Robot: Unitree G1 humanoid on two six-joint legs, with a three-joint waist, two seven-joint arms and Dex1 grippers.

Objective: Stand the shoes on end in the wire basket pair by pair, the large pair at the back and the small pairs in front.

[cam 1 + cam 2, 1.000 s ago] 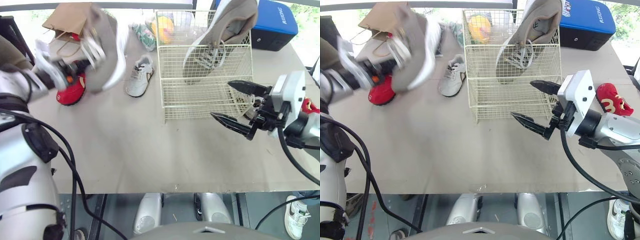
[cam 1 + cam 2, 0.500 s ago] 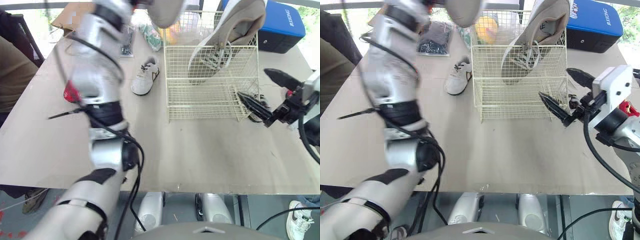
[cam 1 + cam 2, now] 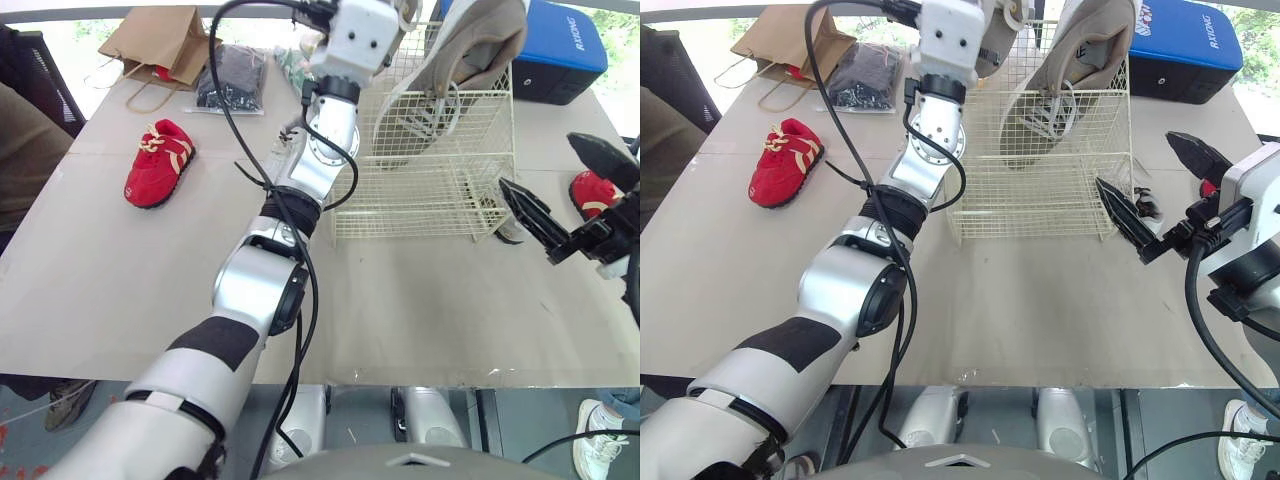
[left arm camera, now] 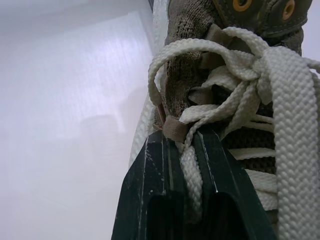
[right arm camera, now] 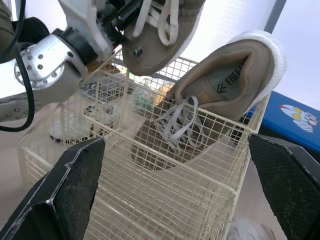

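Note:
My left gripper [image 4: 182, 137] is shut on the white laces of a large beige shoe [image 5: 160, 37], which hangs in the air above the back left of the wire basket [image 3: 430, 195]. Its mate [image 3: 455, 65] stands on end against the basket's back right corner. My right gripper [image 3: 537, 162] is open beside the basket's right wall, with nothing between its fingers. One small red shoe [image 3: 158, 162] lies on the table at the far left, and another [image 3: 592, 190] lies right of the basket. A small shoe [image 3: 1140, 207] rests against the basket's right foot.
A brown paper bag [image 3: 160, 40] and a black pouch [image 3: 232, 75] lie at the back left. A blue case [image 3: 565, 55] stands behind the basket on the right. A person [image 3: 25, 140] stands at the table's left edge.
My left arm has swung the large shoe from the table's left side up over the basket. My right gripper has drawn back to the right, staying open.

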